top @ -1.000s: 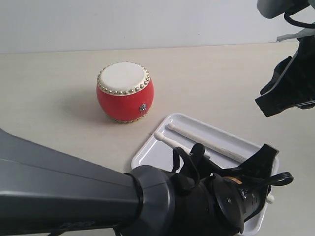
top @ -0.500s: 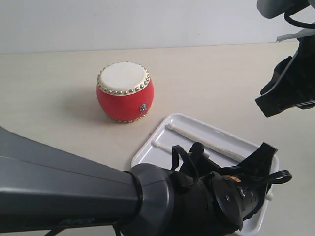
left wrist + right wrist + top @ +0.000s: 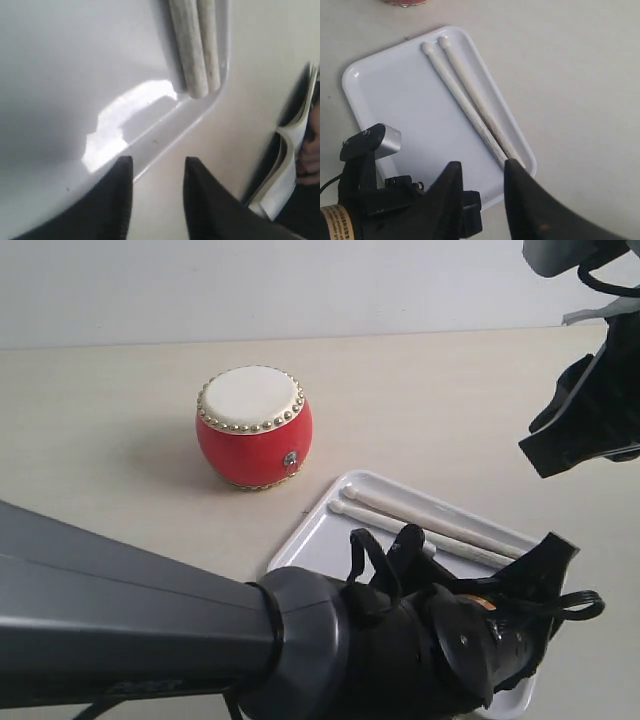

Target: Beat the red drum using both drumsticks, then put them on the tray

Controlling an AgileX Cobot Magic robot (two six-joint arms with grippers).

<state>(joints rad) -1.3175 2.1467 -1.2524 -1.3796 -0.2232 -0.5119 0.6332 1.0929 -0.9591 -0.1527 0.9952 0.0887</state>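
Observation:
The red drum (image 3: pixel 254 430) stands upright on the table, left of the tray (image 3: pixel 320 540). Both drumsticks (image 3: pixel 430 525) lie side by side along the tray's far rim, tips toward the drum. In the right wrist view the drumsticks (image 3: pixel 470 100) rest flat in the tray (image 3: pixel 400 95). My left gripper (image 3: pixel 157 162) is open and empty, hovering over the tray's corner just past the butt ends of the drumsticks (image 3: pixel 195 50). In the exterior view the left gripper (image 3: pixel 545 560) sits at the tray's right end. My right gripper (image 3: pixel 482 167) is open and empty, high above the tray.
The left arm's bulky body (image 3: pixel 200 640) fills the lower left of the exterior view and hides the tray's near side. The right arm (image 3: pixel 590 420) hangs at the upper right. The pale tabletop (image 3: pixel 100 440) surrounds the drum.
The second drumstick, earlier apart from the first and under the left gripper, now lies beside it in the tray. The left gripper has let it go.

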